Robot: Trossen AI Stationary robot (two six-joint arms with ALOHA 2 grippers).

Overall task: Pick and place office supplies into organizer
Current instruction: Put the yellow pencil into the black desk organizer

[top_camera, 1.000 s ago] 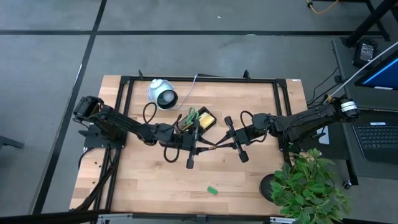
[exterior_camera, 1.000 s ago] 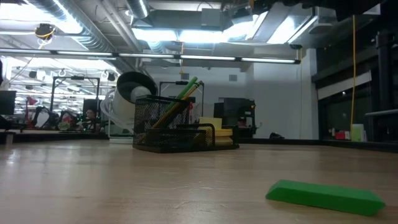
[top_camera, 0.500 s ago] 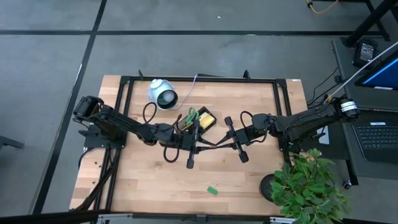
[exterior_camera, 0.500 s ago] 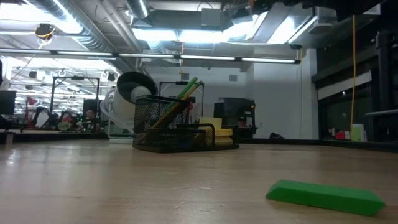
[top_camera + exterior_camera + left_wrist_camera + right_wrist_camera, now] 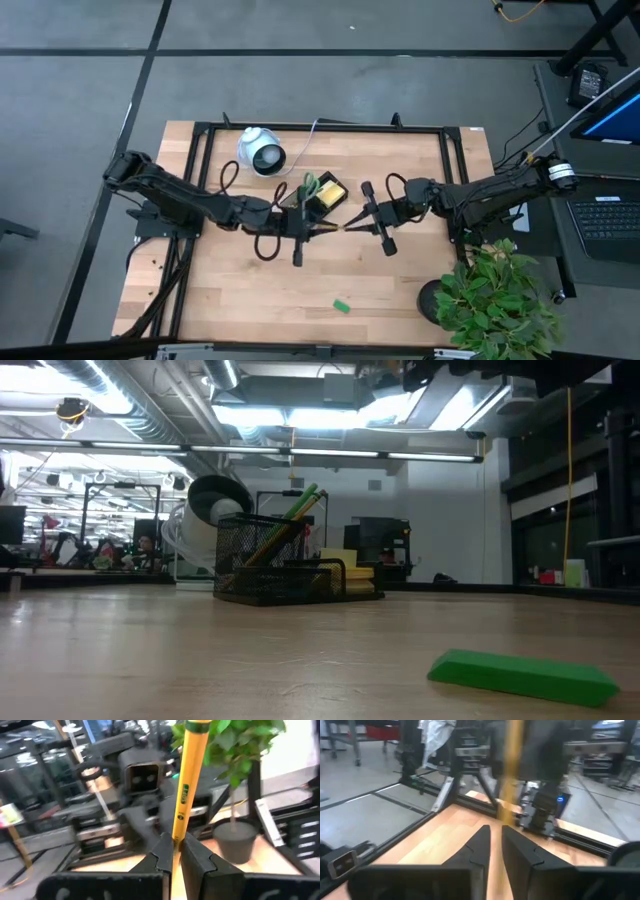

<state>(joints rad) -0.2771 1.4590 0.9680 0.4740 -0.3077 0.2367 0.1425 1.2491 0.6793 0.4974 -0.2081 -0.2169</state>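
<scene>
While both arms meet over the middle of the desk (image 5: 400,280), a yellow pencil (image 5: 186,785) stands upright at the left tool's fingertips. The left tool (image 5: 172,851) is clamped on one end of it: in the left wrist view the two dark fingers pinch the shaft, which rises upright from them. The right tool (image 5: 494,845) faces it from the opposite side, and in the right wrist view the pencil runs down between its fingers, which are not yet closed onto it. In the high view the pencil shows as a short yellow bit at the left tool's fingertips, well above the wood. Held by the left tool alone, it seems to be mid-handover, probably so that one arm can regrip it for an end-down drop.

The organizer (image 5: 322,196) sits just beyond the left tool, close to the two fingertips, so only a short carry is needed. In the low view it is a black mesh holder (image 5: 285,560) already carrying green-handled scissors (image 5: 300,500) upright and a yellow sticky pad (image 5: 345,568) in its lower section. A green block (image 5: 341,306) lies alone on the desk, well apart from both tools on the near side, not yet collected. A white round device (image 5: 261,152) sits beyond the organizer.
</scene>
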